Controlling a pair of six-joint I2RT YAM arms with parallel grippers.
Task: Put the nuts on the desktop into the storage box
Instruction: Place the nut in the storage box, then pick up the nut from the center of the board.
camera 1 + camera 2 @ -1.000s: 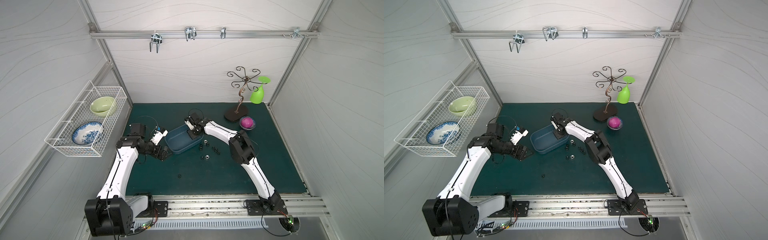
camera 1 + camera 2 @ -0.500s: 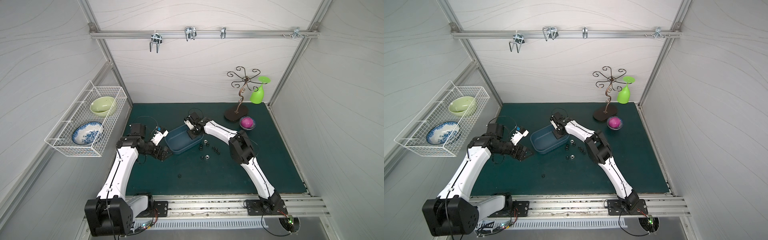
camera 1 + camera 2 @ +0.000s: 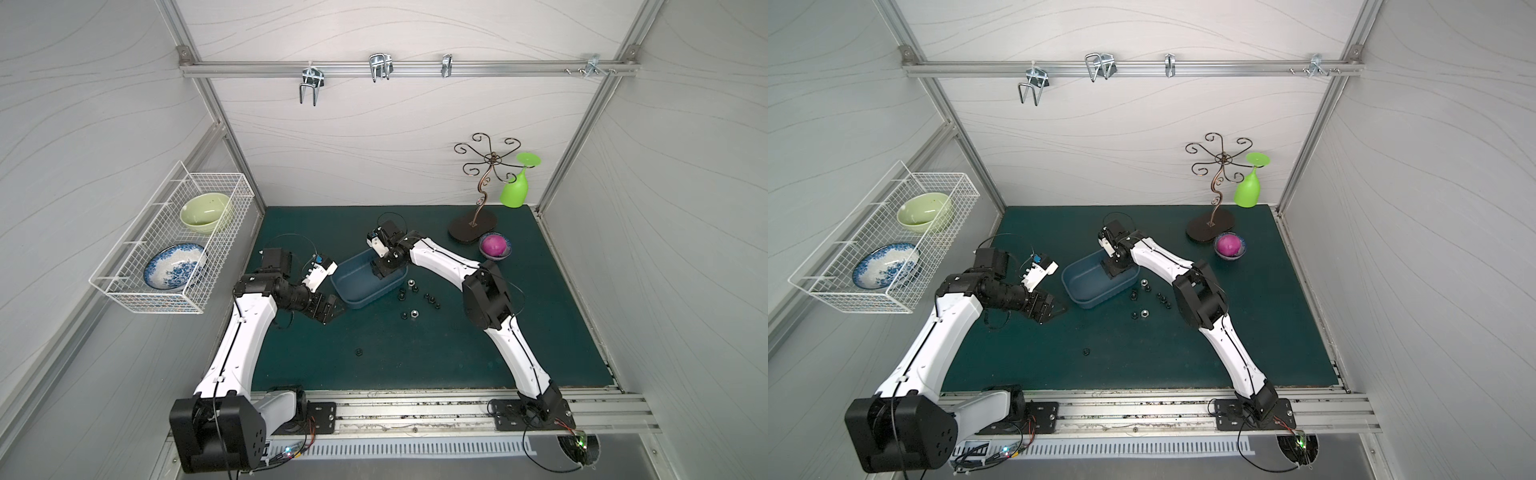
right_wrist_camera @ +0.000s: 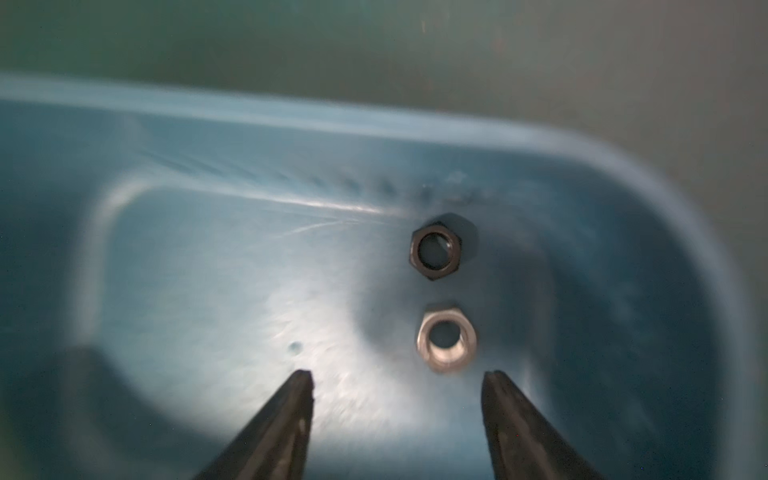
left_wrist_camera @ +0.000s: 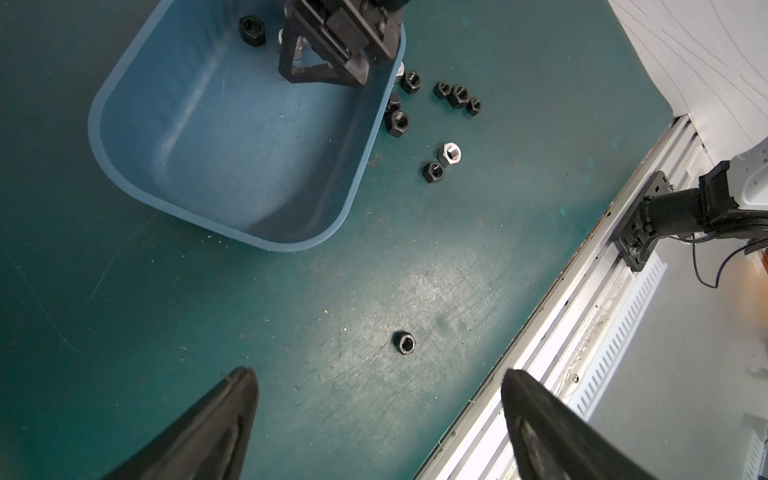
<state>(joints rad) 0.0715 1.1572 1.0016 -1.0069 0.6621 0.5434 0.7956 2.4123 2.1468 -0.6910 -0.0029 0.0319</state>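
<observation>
Right gripper [image 4: 397, 378] inside box [image 4: 291, 112], jaws apart, empty; silver nut [image 4: 445, 337] and black nut [image 4: 436, 252] lie on its floor. Drop step looks done. Left gripper [image 5: 376, 374] wide open, empty, over desktop [image 5: 166, 311]. Next: lift clear, fetch loose nuts [image 5: 449, 153] beside box without tipping it.

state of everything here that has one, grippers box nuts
left gripper: open, empty, over the desktop
right gripper: open, empty, inside the storage box
storage box: upright, holds a black nut and a silver nut
loose nuts: lying on the desktop beside the box
lone black nut: on the desktop, apart from the rest
</observation>
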